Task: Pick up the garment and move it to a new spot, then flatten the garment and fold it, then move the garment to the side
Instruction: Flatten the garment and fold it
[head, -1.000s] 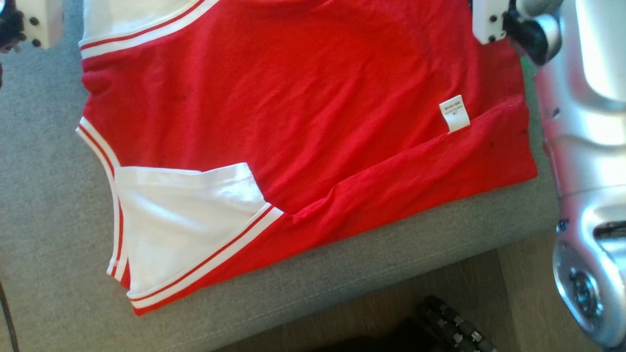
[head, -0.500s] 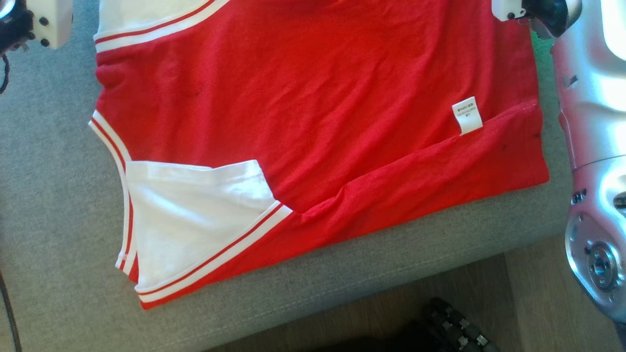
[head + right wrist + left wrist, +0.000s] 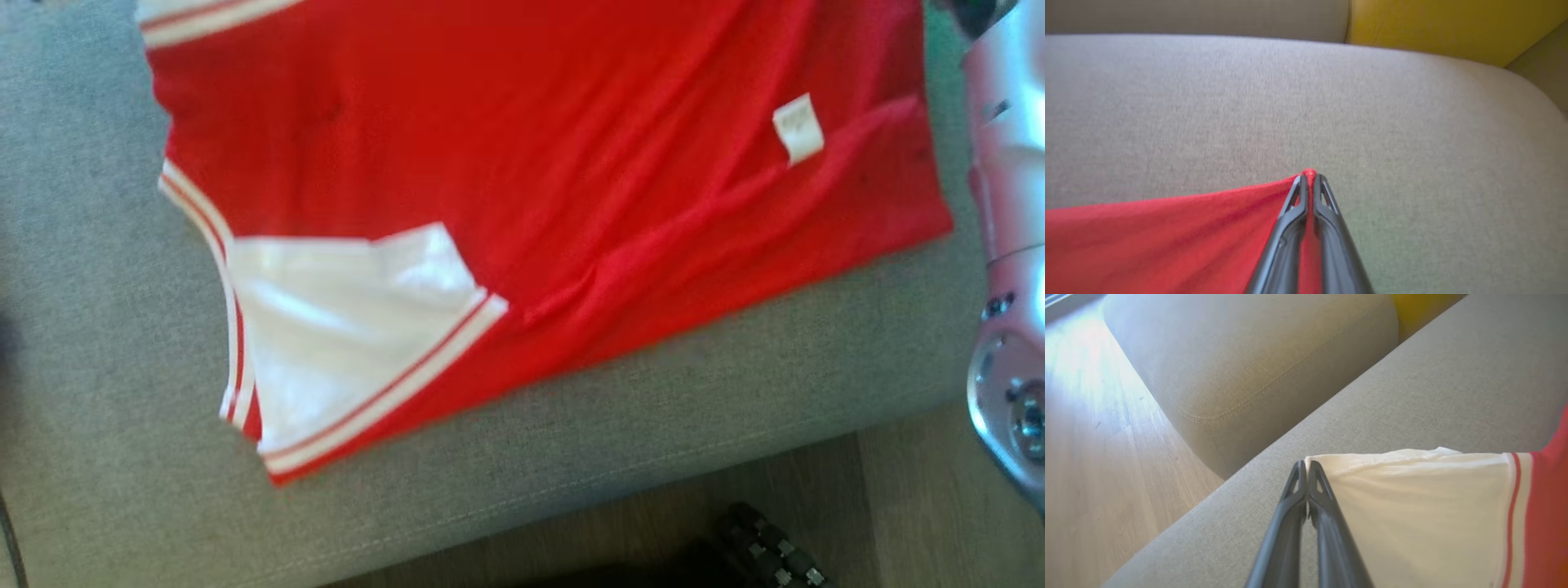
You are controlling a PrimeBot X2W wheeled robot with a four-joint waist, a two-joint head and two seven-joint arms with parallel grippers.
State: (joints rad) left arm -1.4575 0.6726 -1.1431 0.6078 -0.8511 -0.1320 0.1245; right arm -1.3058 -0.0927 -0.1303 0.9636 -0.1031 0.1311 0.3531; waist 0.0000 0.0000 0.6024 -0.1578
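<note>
Inspector: Where is the garment?
Officer: The red garment (image 3: 522,163) lies spread on the grey cushion (image 3: 98,343). In the head view its white sleeve (image 3: 343,343) is at 8 o'clock and the label (image 3: 798,128) at 2 o'clock.
Inspector: And the pincers?
Officer: The left gripper (image 3: 1306,463) is pinched tight on the white sleeve's corner. The right gripper (image 3: 1309,176) is clamped on a red corner, with cloth between its 2 fingers.

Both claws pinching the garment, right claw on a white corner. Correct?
Not quite: the right claw pinches a red corner of the garment, as the right wrist view shows. The left claw does pinch it too.
</note>
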